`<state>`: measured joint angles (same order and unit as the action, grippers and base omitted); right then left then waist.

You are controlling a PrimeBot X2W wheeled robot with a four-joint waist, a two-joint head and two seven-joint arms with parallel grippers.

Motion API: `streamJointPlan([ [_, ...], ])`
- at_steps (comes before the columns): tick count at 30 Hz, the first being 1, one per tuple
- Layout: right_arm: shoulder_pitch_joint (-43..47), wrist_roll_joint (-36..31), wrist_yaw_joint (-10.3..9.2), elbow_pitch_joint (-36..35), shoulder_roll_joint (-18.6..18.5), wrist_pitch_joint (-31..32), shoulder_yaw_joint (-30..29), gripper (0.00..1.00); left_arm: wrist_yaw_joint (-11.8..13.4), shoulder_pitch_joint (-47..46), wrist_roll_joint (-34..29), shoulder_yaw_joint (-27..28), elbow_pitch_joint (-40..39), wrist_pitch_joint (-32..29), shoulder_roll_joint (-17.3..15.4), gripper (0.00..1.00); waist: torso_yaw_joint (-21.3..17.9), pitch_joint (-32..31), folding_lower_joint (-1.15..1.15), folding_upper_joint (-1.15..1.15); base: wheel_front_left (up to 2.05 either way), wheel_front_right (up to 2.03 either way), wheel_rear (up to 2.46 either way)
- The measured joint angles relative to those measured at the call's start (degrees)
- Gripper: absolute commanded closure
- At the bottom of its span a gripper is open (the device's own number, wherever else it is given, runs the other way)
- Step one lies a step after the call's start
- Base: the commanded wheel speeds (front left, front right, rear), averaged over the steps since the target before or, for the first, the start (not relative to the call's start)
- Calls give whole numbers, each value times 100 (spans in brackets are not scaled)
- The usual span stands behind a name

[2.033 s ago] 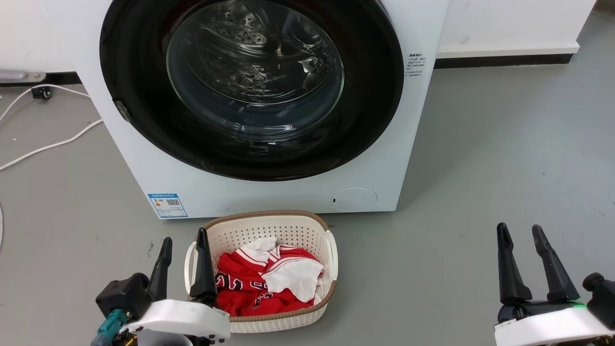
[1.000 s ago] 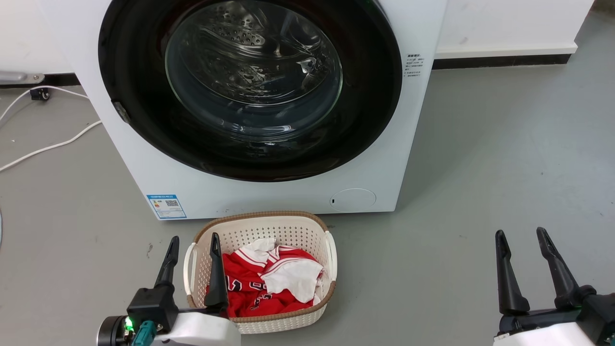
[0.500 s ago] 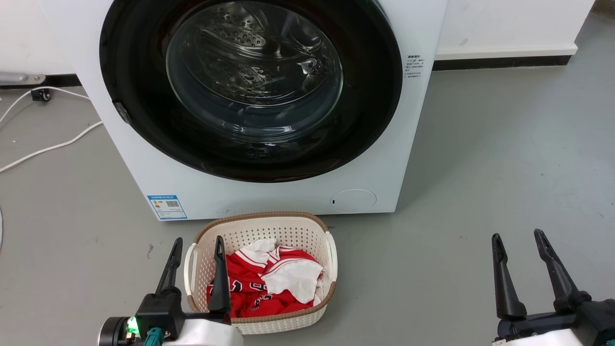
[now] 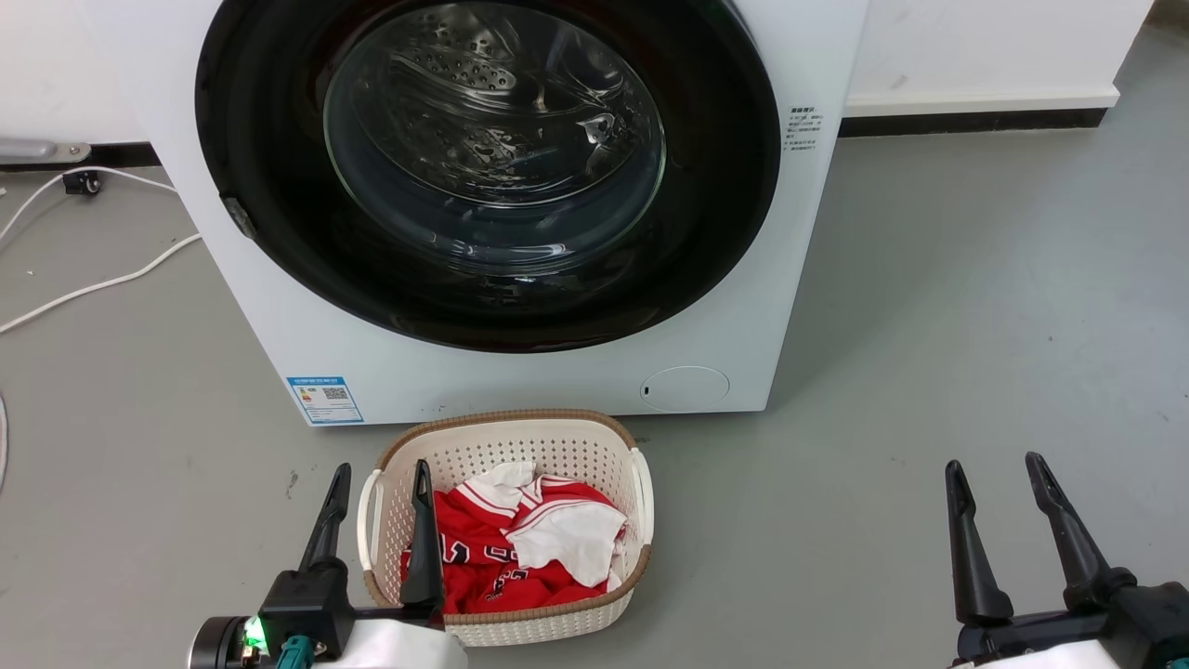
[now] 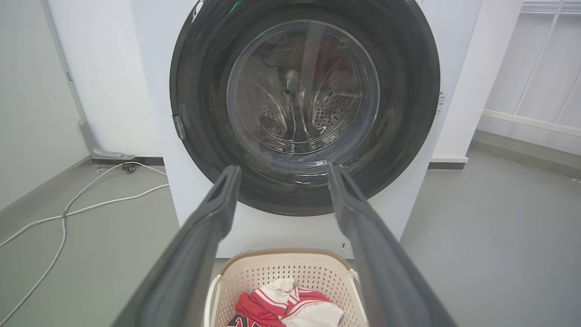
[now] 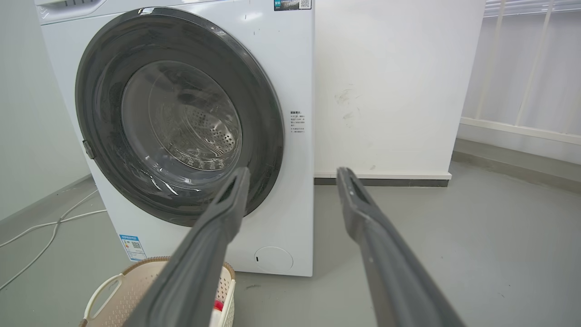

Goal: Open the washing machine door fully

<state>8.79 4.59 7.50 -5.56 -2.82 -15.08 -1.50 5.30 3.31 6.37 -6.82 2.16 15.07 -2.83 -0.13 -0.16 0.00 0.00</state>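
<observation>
**Head view:** washing machine door (image 4: 725, 186) is shut on the washing machine (image 4: 520, 381); left gripper (image 4: 382, 467) and right gripper (image 4: 992, 462) are held spread, empty.
**Left wrist view:** grey tab (image 5: 179, 127) (door's left rim) is best hooked.
**Right wrist view:** full outward swing is needed.

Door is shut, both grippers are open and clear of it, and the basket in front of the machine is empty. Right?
Not quite. The basket is not empty: it holds red and white clothes, as the head view shows. The rest stands: the washing machine door is shut, and the left gripper and right gripper are open, apart from it.
</observation>
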Motion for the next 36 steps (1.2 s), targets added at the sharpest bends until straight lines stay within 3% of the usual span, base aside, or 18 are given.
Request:
streamJointPlan([
  [9,7,11,0,29,0,0,19,0,9,2,-7,4,12,0,0,0,3,6,0,0,0,0,0],
  [10,7,16,0,40,0,0,18,69,20,2,-7,2,14,0,0,0,5,8,0,0,0,0,0],
  [11,7,27,0,52,0,0,32,100,23,2,-7,3,16,0,0,0,7,10,0,0,0,0,0],
  [14,7,92,0,77,0,0,40,100,24,2,-7,5,29,0,0,0,13,17,0,0,0,0,0],
  [16,7,566,0,118,-1,0,20,100,24,2,-5,9,34,0,0,0,14,19,0,0,0,0,0],
  [18,5,1501,0,174,-5,0,99,100,25,2,-5,11,40,0,0,0,12,23,0,0,0,0,0],
  [23,-7,4955,0,191,-3,-1,502,100,24,2,27,12,48,0,0,0,12,28,0,0,0,0,0],
  [26,-2,6578,0,143,3,0,770,100,25,2,29,9,49,0,0,0,12,27,0,0,0,0,0],
  [32,25,8886,0,-227,0,34,973,100,29,4,35,7,51,0,-1,0,14,46,0,0,0,0,0],
  [36,143,9889,0,-438,-1,508,727,100,32,4,42,11,53,0,-2,0,22,61,0,0,0,0,0],
])
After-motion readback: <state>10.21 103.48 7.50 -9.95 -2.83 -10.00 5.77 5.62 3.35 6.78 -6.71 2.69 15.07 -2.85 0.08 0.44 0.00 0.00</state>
